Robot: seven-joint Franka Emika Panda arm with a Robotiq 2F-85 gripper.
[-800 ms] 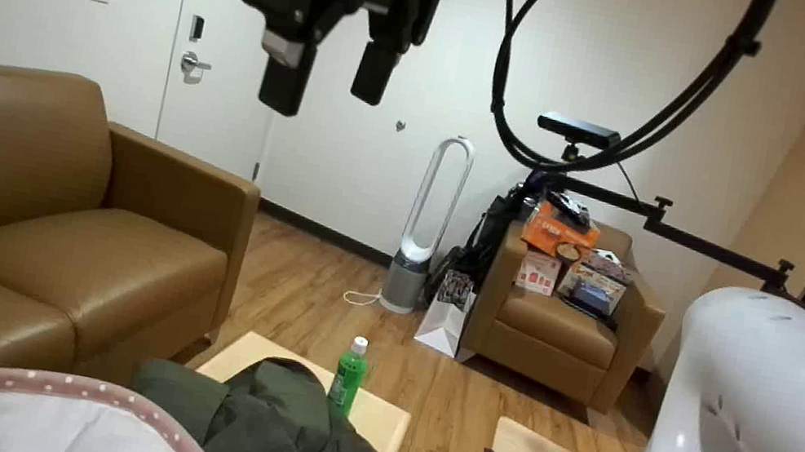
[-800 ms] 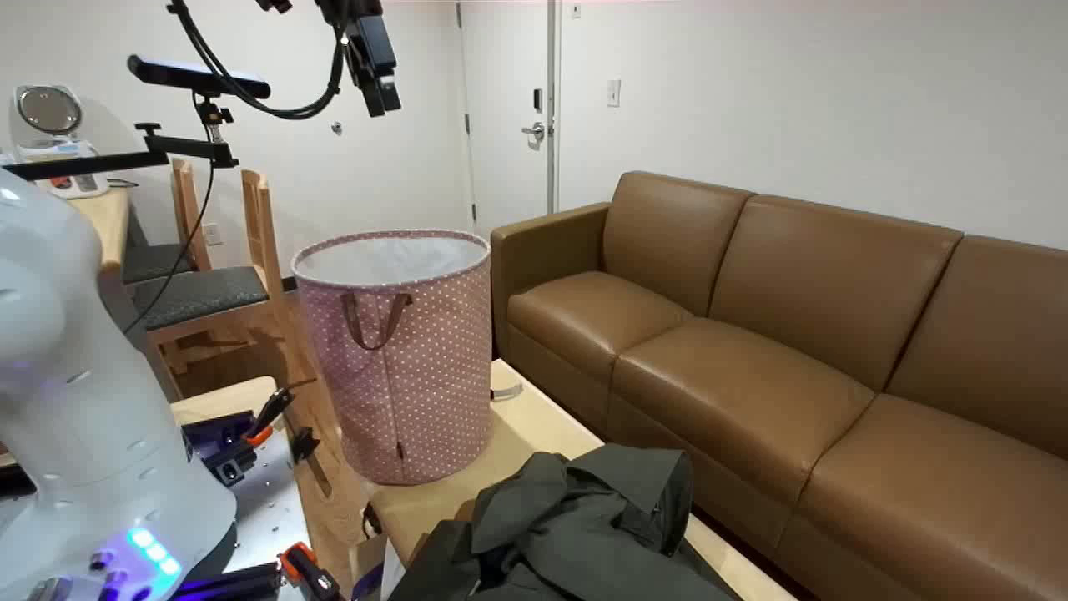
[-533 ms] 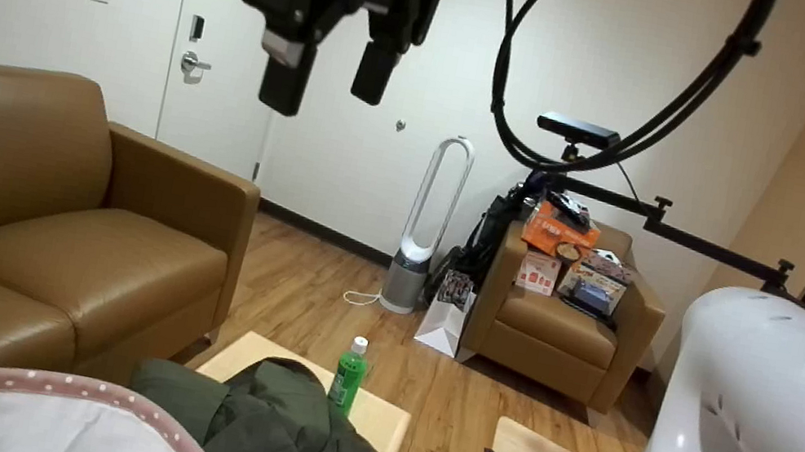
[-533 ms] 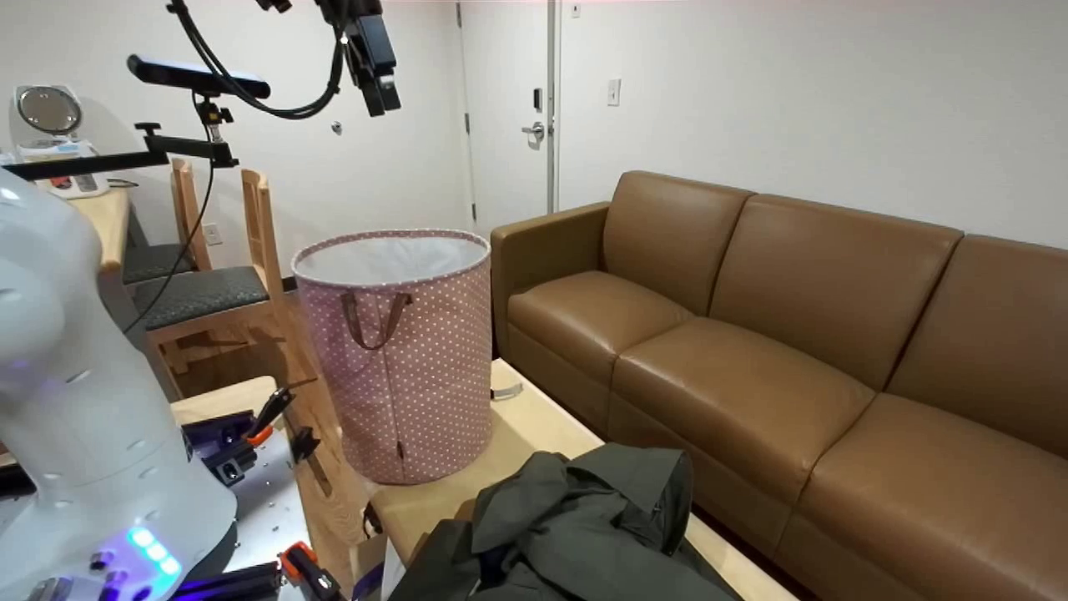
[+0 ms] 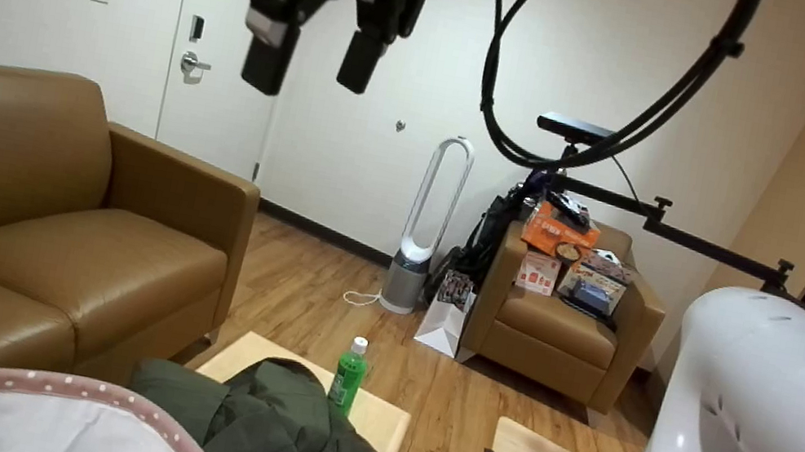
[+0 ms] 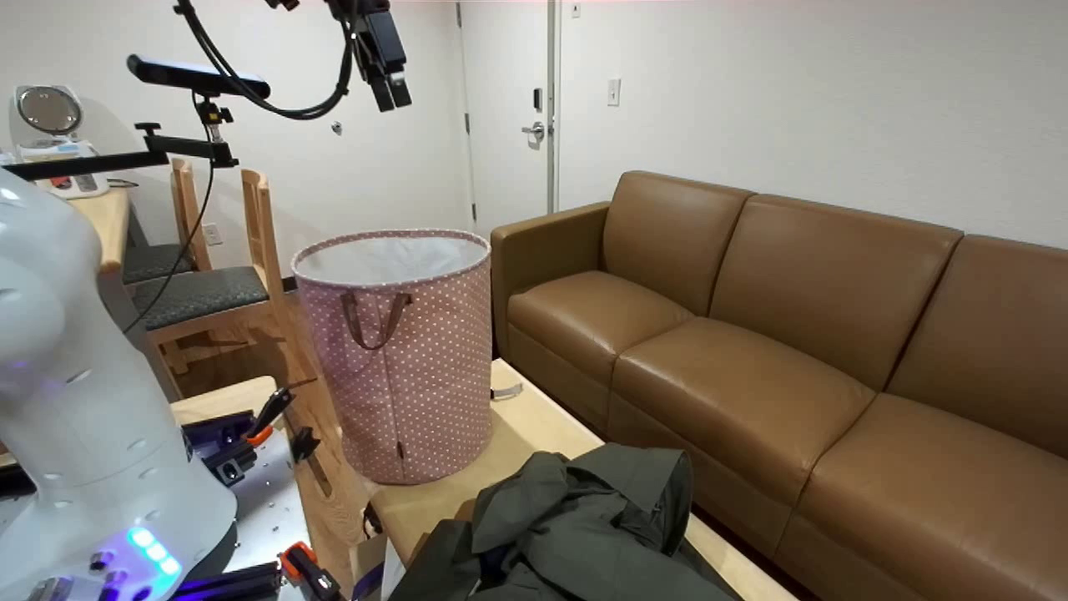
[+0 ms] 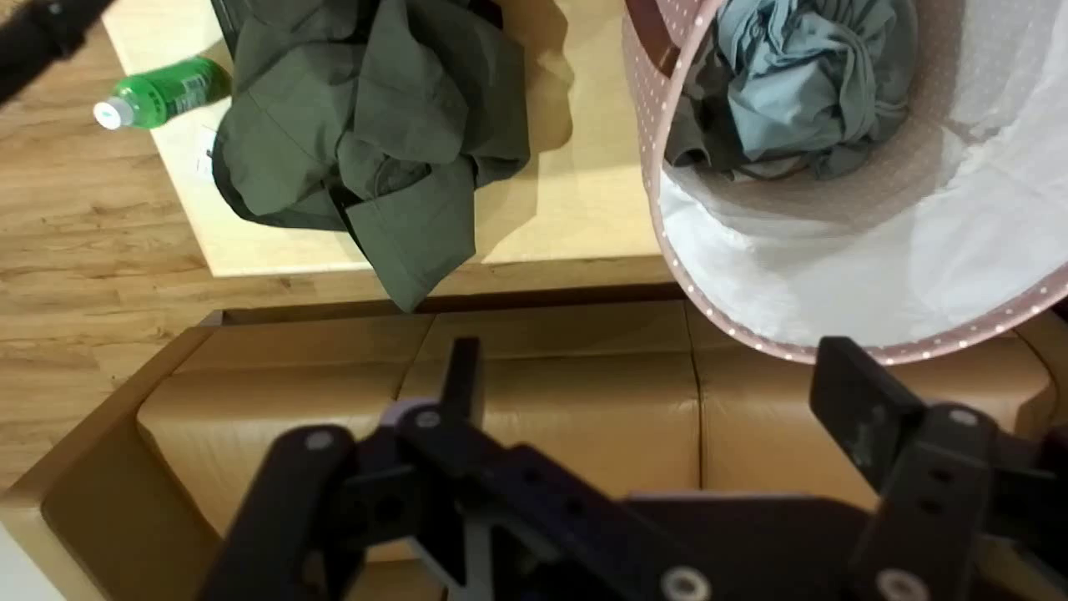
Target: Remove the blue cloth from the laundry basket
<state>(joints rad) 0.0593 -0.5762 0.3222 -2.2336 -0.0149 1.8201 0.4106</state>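
Hand (image 5: 307, 83) shifted slightly; bottle label (image 7: 190, 92) blurred.

Brown sofa (image 6: 743, 351) runs along white wall (image 6: 834, 108), both exterior views; pale wood tabletop (image 6: 546, 417) beside it. White door (image 6: 502, 83) has lever handle (image 6: 534, 131), light switch (image 6: 614, 92) nearby. Wood-grain floor (image 5: 309, 284), dark baseboard (image 5: 322, 233). Bladeless fan (image 5: 407, 272) stands near brown armchair (image 5: 558, 332). Wooden chairs (image 6: 260, 229) with dark seats (image 6: 200, 296) show in an exterior view.
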